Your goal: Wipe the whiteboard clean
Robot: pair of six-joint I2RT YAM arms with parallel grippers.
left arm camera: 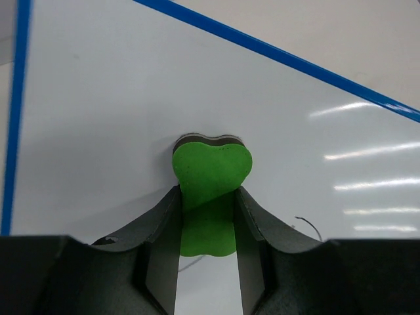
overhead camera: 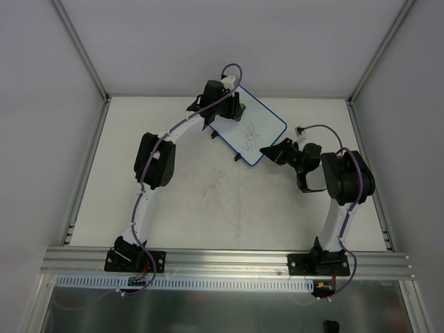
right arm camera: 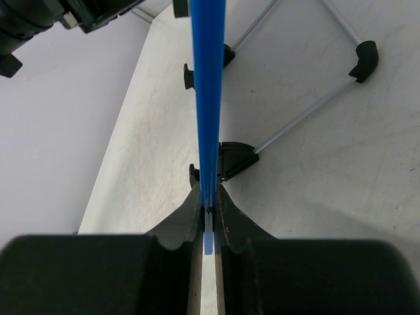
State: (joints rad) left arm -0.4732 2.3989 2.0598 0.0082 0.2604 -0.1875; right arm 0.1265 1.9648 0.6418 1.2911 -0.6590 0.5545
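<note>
- The whiteboard (overhead camera: 267, 128), top view: it sits on the far part of the tabletop (overhead camera: 194, 201), between the two pincers. The left pincer (overhead camera: 234, 103) is at its far corner and the right pincer (overhead camera: 269, 150) at its near edge. Black scribbles (overhead camera: 248, 130) lie between them, not yet wiped. A short sweep from that corner could miss them.
- Left wrist view: the left pincer (left arm camera: 209, 193) is closed tight on a green eraser (left arm camera: 210, 174), whose far end presses on the white board face (left arm camera: 98, 98) just ahead of the fingertips. The block narrows where it is squeezed. I judge that a hard sideways rub could twist it or pop it out of the grip. A thin black stroke (left arm camera: 307, 223) shows to the pincer's right.
- Right wrist view: the right pincer (right arm camera: 209, 200) is clamped shut on the board's thin blue rim (right arm camera: 209, 98), and the black feet (right arm camera: 235, 159) sit just beyond its tips. That hold is narrow. Heavy pressure from the eraser could probably lever the rim out or slide the board.
- Containers: no view shows any, so there is nothing to report inside one.
</note>
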